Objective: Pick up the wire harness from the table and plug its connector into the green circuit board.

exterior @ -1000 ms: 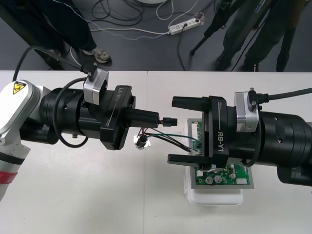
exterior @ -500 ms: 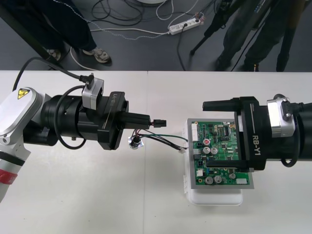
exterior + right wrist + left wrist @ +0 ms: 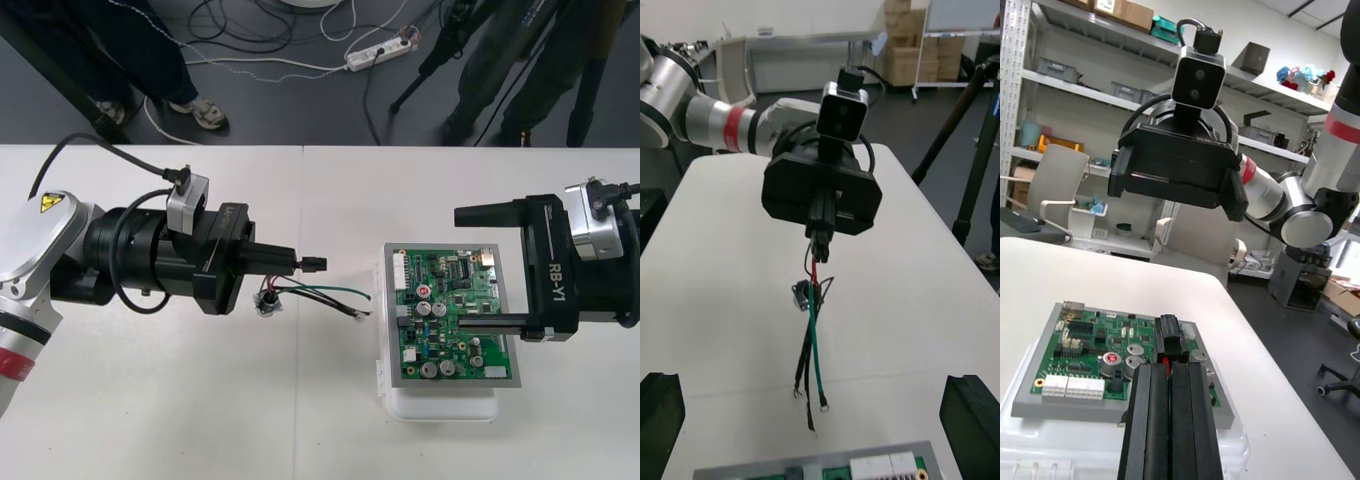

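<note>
Front view: the left claw (image 3: 298, 263) is clenched on the small black plug (image 3: 315, 264) of the wire harness (image 3: 322, 291). The plug is held level above the worktop (image 3: 200, 400), its long axis running left to right and its tip aimed at the green circuit board (image 3: 450, 310). Thin wires (image 3: 345, 292) trail below it, with their loose ends toward the board. The round socket (image 3: 268, 302) sits just under the claw. Bare worktop separates the plug from the board's left edge. The right claw (image 3: 460, 270) is spread wide at the board's right side, with one finger across the board and the other beyond its far edge.
</note>
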Tool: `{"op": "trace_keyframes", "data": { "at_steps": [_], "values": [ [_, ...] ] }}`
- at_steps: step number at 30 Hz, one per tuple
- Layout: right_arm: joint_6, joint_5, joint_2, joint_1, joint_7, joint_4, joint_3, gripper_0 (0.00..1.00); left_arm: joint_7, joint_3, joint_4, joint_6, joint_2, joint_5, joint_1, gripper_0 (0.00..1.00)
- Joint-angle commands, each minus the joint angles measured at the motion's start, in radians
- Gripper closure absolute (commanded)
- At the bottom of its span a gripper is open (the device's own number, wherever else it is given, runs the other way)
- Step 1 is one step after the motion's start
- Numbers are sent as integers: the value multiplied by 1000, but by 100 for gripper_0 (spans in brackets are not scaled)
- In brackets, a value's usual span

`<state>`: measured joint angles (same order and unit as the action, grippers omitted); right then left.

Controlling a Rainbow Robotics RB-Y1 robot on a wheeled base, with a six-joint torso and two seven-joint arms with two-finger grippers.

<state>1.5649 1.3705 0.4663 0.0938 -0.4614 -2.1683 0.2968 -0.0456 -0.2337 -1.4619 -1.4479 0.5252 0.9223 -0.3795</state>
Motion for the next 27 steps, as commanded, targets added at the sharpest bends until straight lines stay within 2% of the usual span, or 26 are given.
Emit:
{"op": "trace_keyframes", "data": {
  "at_steps": [1,15,27],
  "values": [
    [6,45,75,26,-6,-22,30,0,109,-15,18,-60,16,15,-33,100],
    [6,191,169,24,-16,-24,28,0,171,-38,87,-65,12,58,-35,100],
    [6,374,249,24,-5,-22,-5,0,352,-98,255,-63,-47,58,-67,100]
  ]
}}
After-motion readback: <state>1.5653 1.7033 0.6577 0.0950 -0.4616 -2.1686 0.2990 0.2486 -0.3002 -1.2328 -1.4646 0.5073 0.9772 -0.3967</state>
